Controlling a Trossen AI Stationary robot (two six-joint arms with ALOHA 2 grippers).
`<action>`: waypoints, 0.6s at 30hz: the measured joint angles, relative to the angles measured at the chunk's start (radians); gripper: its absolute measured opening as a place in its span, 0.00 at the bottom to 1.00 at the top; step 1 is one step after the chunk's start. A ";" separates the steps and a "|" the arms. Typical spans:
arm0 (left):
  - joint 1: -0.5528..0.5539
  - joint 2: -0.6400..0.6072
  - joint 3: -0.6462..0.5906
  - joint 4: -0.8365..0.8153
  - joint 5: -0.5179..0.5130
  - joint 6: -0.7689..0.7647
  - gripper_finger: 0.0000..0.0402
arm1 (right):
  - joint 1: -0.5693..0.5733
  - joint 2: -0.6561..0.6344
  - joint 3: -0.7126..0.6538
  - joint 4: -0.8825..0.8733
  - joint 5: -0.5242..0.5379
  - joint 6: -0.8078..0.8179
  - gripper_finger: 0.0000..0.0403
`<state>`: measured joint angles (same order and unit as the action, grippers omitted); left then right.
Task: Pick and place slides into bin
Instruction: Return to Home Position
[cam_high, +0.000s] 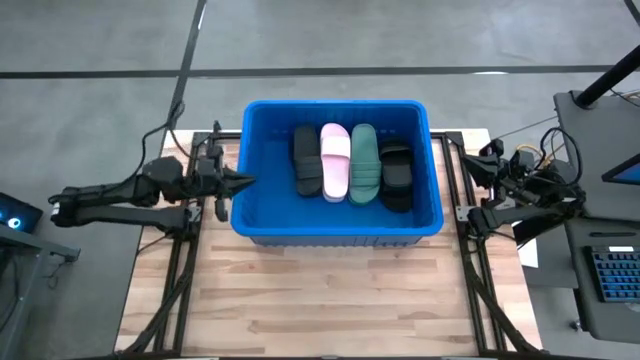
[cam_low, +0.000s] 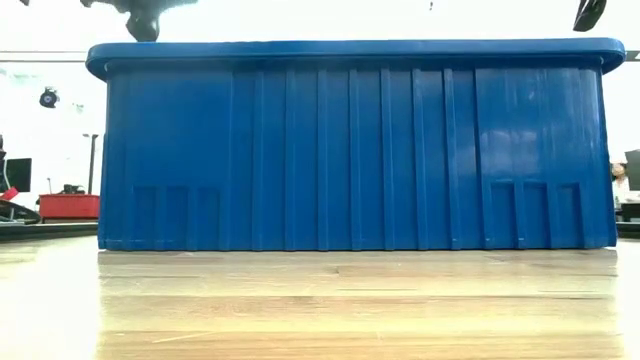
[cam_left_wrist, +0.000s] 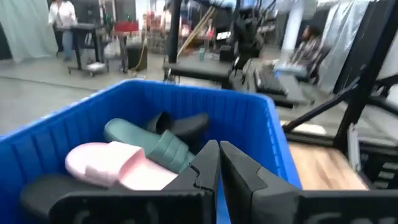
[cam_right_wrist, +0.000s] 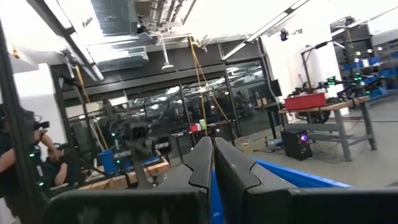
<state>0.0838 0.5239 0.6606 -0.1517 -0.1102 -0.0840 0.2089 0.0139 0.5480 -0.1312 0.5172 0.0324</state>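
Left pincer (cam_left_wrist: 216, 148), its fingers pressed together on nothing, hovers at the left wall of the bin (cam_high: 335, 104), tips by the rim. Right pincer (cam_right_wrist: 213, 148), likewise closed and empty, sits off the bin's right side. Inside the bin the slides (cam_high: 335, 160) lie in a row: black, pink, green, black. The bin stands on the wooden bench (cam_high: 330, 300).

Grey concrete floor (cam_high: 90, 100) spreads from nine to three o'clock beyond the pale wood tabletop (cam_high: 330, 300). A keyboard (cam_high: 612, 275) sits at four o'clock. Ductwork (cam_right_wrist: 118, 18) hangs below the bright ceiling.
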 joint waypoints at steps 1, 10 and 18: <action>-0.002 -0.025 -0.037 0.035 0.003 -0.005 0.00 | 0.000 0.000 0.000 0.000 0.008 -0.003 0.02; -0.004 -0.241 -0.265 0.126 -0.001 0.031 0.00 | 0.000 0.000 0.000 -0.001 0.018 0.014 0.02; -0.007 -0.466 -0.459 0.199 -0.010 -0.050 0.00 | 0.000 0.000 0.000 -0.047 0.017 0.020 0.02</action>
<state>0.0769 0.0583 0.2019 0.0477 -0.1202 -0.1344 0.2085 0.0135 0.5476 -0.1778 0.5346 0.0520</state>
